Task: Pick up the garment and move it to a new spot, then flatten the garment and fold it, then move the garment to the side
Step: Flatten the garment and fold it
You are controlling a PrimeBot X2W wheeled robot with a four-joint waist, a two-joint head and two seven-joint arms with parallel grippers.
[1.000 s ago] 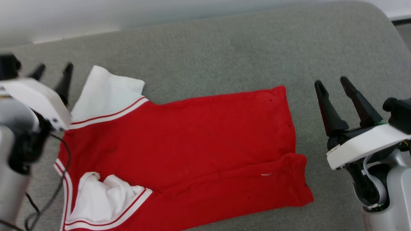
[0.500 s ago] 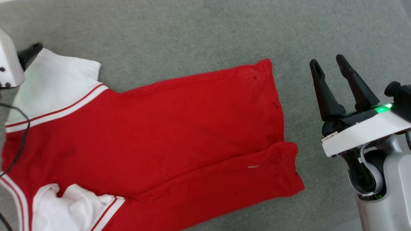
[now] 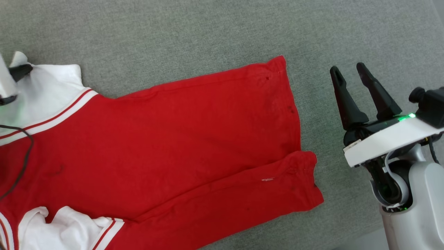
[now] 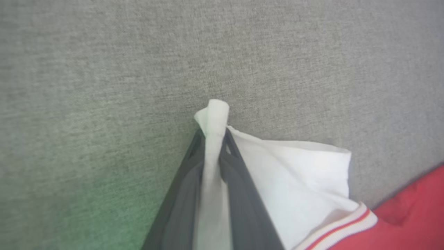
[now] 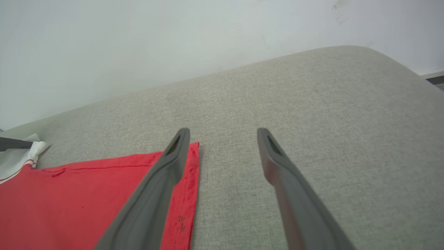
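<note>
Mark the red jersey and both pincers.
Red thin-fabric jersey shirt point(image 3: 194, 132), head view, middle of its red body.
Left pincer point(image 4: 213, 135), left wrist view, midway between fingertips shut on the shirt.
Right pincer point(image 3: 348, 68), head view, between its open fingertips.

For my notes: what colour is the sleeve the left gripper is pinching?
White sleeve, red-and-white striped trim; best in the left wrist view.

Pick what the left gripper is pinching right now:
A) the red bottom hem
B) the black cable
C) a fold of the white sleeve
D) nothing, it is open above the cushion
C: in the left wrist view the left gripper is closed on a fold of the white sleeve of the garment.
</note>
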